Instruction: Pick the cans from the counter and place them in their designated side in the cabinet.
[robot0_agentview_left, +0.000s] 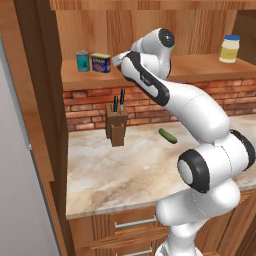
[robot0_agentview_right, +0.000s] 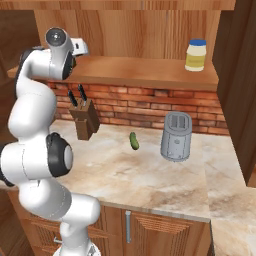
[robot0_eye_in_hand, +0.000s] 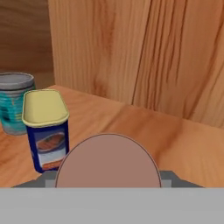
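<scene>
Red-brown and round, the plain can sits right at the gripper, its flat top close under the hand camera, and the jaws are clamped on it from either side above the cabinet's plank shelf. Just to the gripper's left in the hand view stands the dark blue can with the yellow top, upright on the shelf, and beyond that, further left, the teal can with the silver lid. Ahead of the gripper rises the wood-grain back panel. Far off along the shelf, at its other end, is the pale yellow jar. Well below the gripper, on the marble counter, are a knife block, a small green cucumber, and a grey toaster.
</scene>
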